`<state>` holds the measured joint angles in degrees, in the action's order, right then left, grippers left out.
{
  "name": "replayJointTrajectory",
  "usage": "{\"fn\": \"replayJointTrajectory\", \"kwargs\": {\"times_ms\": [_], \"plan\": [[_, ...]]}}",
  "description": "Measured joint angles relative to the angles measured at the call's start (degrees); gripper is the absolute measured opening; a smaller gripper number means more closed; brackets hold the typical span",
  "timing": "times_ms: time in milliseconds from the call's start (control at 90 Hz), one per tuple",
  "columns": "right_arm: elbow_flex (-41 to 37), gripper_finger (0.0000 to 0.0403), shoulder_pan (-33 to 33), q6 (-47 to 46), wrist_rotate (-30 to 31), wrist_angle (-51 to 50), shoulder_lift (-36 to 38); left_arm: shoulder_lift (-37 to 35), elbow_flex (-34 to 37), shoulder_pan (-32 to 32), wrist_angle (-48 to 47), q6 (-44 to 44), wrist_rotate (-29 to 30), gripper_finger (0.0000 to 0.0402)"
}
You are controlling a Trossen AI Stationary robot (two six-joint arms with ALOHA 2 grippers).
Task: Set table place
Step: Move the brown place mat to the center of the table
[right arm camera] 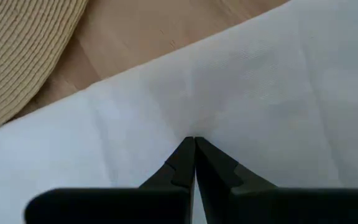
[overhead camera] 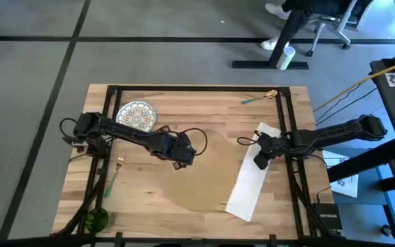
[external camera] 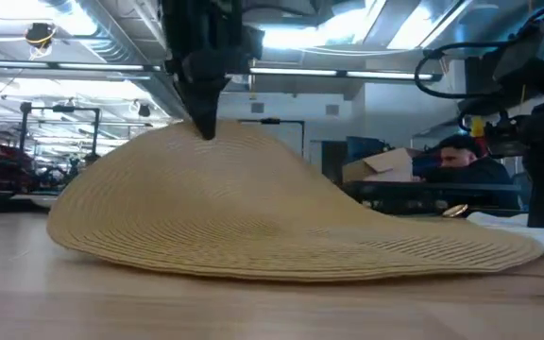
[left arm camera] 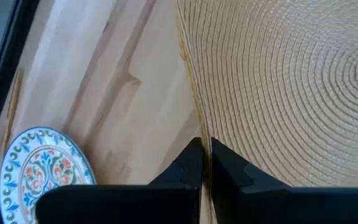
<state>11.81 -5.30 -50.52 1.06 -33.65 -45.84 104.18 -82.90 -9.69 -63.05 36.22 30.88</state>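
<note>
Two grippers, both closed, only the left on something. Left gripper (left arm camera: 202, 155) is pinched tight on the edge of the placemat (overhead camera: 197, 175), and that edge is lifted off the table (overhead camera: 149, 199), so in the low view the mat (external camera: 281, 217) humps up under the gripper (external camera: 204, 127) while its other side lies flat. Right gripper (right arm camera: 194, 149) has its tips pressed together on the white napkin (right arm camera: 260, 93), with the cloth smooth at the tips. Napkin (overhead camera: 252, 178) lies long and slanted just beside the mat's right edge; whether they overlap, cannot tell. Patterned plate (overhead camera: 136, 114) sits near the far left, partly covered by the left arm. A fork (overhead camera: 115, 175) lies left of the mat, a green glass (overhead camera: 96, 219) at the near left corner, a green-handled utensil (overhead camera: 259, 98) at the far edge.
</note>
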Motion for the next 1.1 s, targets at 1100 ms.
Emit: {"fn": "replayJointTrajectory", "kwargs": {"times_ms": [1100], "plan": [[-0.1,0.0000,0.0,0.9,-0.4,0.7,0.0,0.0,7.8,6.3,12.9,-6.9,2.0,0.0000]]}}
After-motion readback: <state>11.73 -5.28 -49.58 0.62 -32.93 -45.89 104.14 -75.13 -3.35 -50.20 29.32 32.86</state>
